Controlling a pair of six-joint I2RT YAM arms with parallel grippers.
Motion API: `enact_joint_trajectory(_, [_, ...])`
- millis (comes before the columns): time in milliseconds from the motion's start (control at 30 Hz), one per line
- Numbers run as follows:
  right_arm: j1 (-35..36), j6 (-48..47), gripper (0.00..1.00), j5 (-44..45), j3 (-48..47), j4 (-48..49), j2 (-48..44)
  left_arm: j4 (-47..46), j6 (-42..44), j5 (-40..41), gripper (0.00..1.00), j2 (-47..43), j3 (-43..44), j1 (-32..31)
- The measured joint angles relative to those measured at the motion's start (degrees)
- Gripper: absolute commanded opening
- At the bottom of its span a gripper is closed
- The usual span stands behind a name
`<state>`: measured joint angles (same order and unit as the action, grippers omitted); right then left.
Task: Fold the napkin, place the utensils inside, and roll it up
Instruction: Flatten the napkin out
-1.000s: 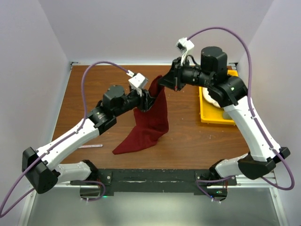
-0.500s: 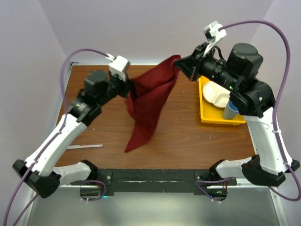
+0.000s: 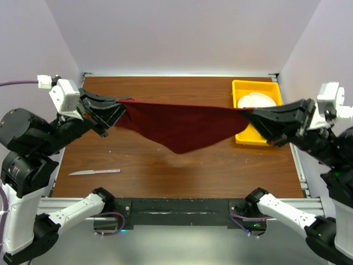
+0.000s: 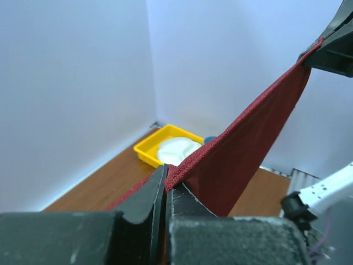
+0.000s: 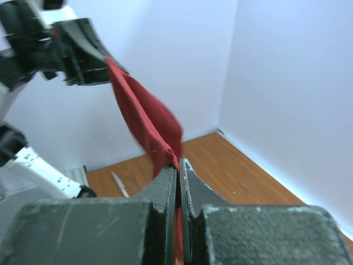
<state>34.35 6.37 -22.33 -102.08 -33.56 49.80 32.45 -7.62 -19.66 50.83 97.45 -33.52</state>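
Napkin [image 3: 179,130]: stretched wide in mid-air above the table [image 3: 220,171], top edge pulled into a near-straight line, lower part sagging to a point, touching nothing below. Pinched at one upper corner by the left gripper [image 3: 122,107], at the other by the right gripper [image 3: 247,112]; both pairs of jaws closed tight on the cloth hem, plain in each wrist view. Looks like the spreading-out step ahead of the first fold: no crease made, nothing laid down. Off to the near left, well apart from the cloth: a knife [image 3: 94,172], the only utensil in sight, untouched on the wood. At the far right: a yellow tray [image 3: 242,84] holding a white plate [image 3: 256,101]. Left to do, by this reading: laying flat, folding, loading the cutlery, rolling up.
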Motion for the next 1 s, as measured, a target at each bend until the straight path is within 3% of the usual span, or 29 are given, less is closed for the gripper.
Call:
enact_joint_trajectory(100, [-0.02, 0.85, 0.00, -0.13, 1.90, 0.57, -1.97, 2.82, -0.48, -0.85, 0.00, 1.42, 1.44, -0.02])
enact_joint_trajectory(200, [-0.09, 1.81, 0.00, 4.57, 3.21, 0.83, -1.27, 4.59, 0.13, 3.32, 0.00, 3.74, 1.81, 0.00])
enact_joint_trajectory(367, [-0.20, 3.80, 0.00, 21.97, 4.68, 0.35, 6.49, 4.57, 3.72, 16.28, 0.00, 10.43, -0.96, 0.37])
enact_joint_trajectory(467, [-0.85, 2.95, 0.00, 33.31, 4.94, 0.96, 15.23, 6.29, 6.36, 21.07, 0.00, 22.62, 0.94, 3.08])
enact_joint_trajectory(500, [-1.38, 2.38, 0.00, 36.65, 5.25, 1.62, 18.88, 6.62, 7.52, 22.21, 0.04, 28.94, 2.89, 4.13])
enact_joint_trajectory(533, [-1.88, 1.90, 0.00, 38.66, 5.73, 2.34, 21.79, 6.36, 8.46, 23.41, 0.21, 34.18, 4.26, 5.03])
enact_joint_trajectory(600, [-3.91, 0.87, 0.00, 41.42, 6.40, 4.24, 31.58, 6.32, 10.73, 26.47, 0.44, 46.60, 6.05, 6.60])
enact_joint_trajectory(633, [-5.07, 0.31, 0.04, 41.88, 4.81, 4.11, 37.99, 8.31, 11.32, 28.94, 0.55, 54.10, 8.87, 7.45])
enact_joint_trajectory(700, [-7.02, -0.79, 0.23, 44.02, -3.04, 2.78, 54.38, 10.80, 11.21, 32.54, 0.59, 67.12, 15.19, 8.87])
enact_joint_trajectory(733, [-7.78, -1.16, 0.47, 44.78, -9.35, 1.22, 63.45, 11.52, 11.08, 34.23, 0.61, 71.91, 17.31, 9.42])
enact_joint_trajectory(800, [-8.81, -1.57, 0.72, 46.40, -17.97, -1.46, 77.07, 13.44, 9.90, 37.62, 0.62, 77.75, 17.84, 10.45])
enact_joint_trajectory(900, [-9.86, -3.17, 0.76, 46.07, -18.18, -7.45, 85.53, 12.94, 8.61, 38.62, 0.61, 74.36, 12.24, 11.32])
enact_joint_trajectory(1000, [-10.05, -2.10, 0.76, 43.65, -15.76, -11.23, 83.69, 7.48, 7.56, 37.33, 0.57, 60.67, 1.38, 11.28])
